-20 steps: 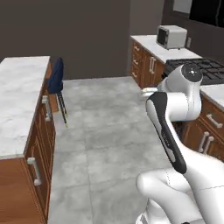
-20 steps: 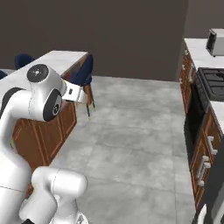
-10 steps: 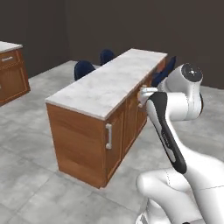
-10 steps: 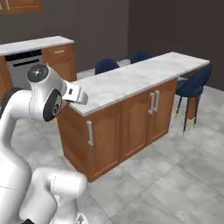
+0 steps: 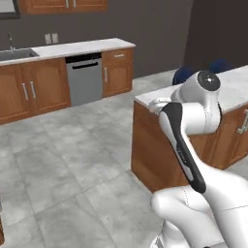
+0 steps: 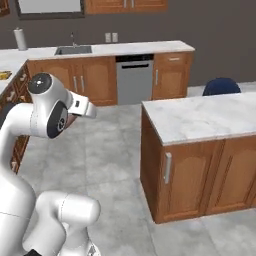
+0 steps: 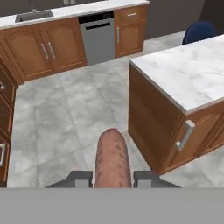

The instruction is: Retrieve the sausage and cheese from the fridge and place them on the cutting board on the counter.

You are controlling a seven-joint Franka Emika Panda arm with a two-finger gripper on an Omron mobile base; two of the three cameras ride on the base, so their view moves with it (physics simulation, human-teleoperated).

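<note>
**Sausage held above the kitchen floor**

The gripper (image 7: 113, 178) is clamped on the sausage (image 7: 113, 158), which sticks out between its 2 fingertips (image 7: 80, 178), over grey floor tiles. A marble-topped counter (image 7: 183, 83) on brown cabinets stands to the right. A grey dishwasher (image 7: 98, 37) sits under the far counter, near a sink (image 6: 73, 50).

We see white Franka arm (image 5: 186, 121) folded high over base, elbow bent, hand level. Our two-finger gripper (image 7: 113, 177) clamped on short reddish-brown sausage (image 7: 113, 157), dark fingertips (image 7: 81, 178) flanking it.
</note>
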